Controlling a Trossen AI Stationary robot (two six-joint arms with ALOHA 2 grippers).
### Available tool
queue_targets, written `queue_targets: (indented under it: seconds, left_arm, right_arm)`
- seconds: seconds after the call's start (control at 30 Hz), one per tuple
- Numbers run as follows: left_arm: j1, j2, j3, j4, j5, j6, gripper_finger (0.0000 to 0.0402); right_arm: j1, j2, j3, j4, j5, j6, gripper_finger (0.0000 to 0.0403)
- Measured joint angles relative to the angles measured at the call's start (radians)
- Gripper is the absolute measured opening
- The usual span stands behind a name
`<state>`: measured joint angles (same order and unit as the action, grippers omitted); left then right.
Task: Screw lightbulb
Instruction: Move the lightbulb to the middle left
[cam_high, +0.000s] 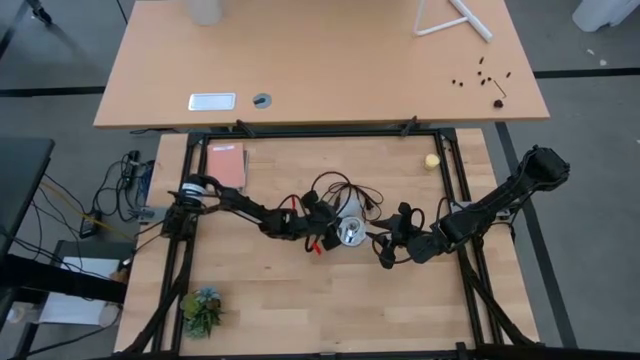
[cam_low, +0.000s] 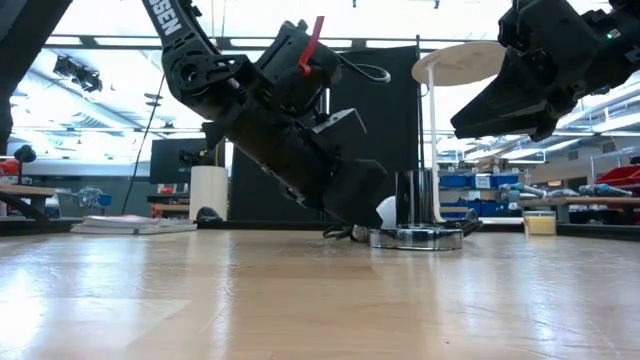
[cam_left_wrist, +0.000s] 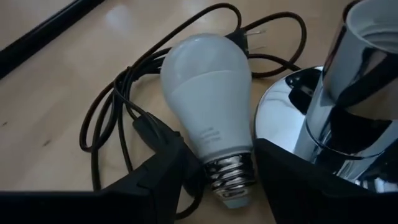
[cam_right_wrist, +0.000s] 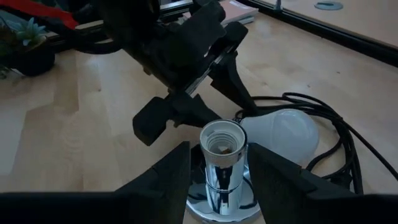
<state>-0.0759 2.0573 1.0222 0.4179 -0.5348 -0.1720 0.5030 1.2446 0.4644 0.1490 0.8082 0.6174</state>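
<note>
The white lightbulb (cam_left_wrist: 208, 102) lies on its side on the table, partly on loops of black cord (cam_left_wrist: 118, 106), with its screw base (cam_left_wrist: 231, 177) toward my left gripper. It lies right beside the shiny chrome socket (cam_right_wrist: 222, 155), which stands upright on its round base disc (cam_high: 350, 234). My left gripper (cam_left_wrist: 217, 180) is low at the table and open, one finger on each side of the bulb's neck and screw base. My right gripper (cam_right_wrist: 219, 177) is open, raised above the table on the socket's near right side, and holds nothing. My left gripper's fingers (cam_left_wrist: 168, 165) come in low and slanting down from the table's left, along the bulb, either side of its neck (cam_left_wrist: 217, 146). I cannot tell whether either finger touches the bulb. The bulb rests on the table and the cord.
The cord (cam_high: 340, 188) loops on the table beyond the socket. A yellow candle (cam_high: 432, 160) lies at the far right, a reddish book (cam_high: 227, 165) at the far left, and a small plant (cam_high: 203, 310) at the near left. Black frame rails (cam_high: 320, 133) border the table.
</note>
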Motion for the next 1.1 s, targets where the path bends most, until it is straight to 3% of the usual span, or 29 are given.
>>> queue_targets:
  seconds: [0.3,0.57,0.77,1.1]
  left_arm:
    - [-0.016,0.007,0.073,-0.016,-0.024,0.113,0.0203]
    - [-0.004,0.007,0.152,-0.106,-0.038,0.110,0.0203]
    - [0.042,0.006,0.223,-0.244,0.082,0.029,0.0203]
    - [0.117,0.010,0.246,-0.294,0.215,-0.004,0.0203]
  right_arm:
    - [0.000,0.000,0.000,0.002,-0.001,0.000,0.0168]
    - [0.000,0.000,0.000,0.011,-0.005,0.000,0.0167]
    - [0.000,0.000,0.000,0.015,-0.005,0.000,0.0167]
    - [0.000,0.000,0.000,0.024,-0.005,-0.018,0.0167]
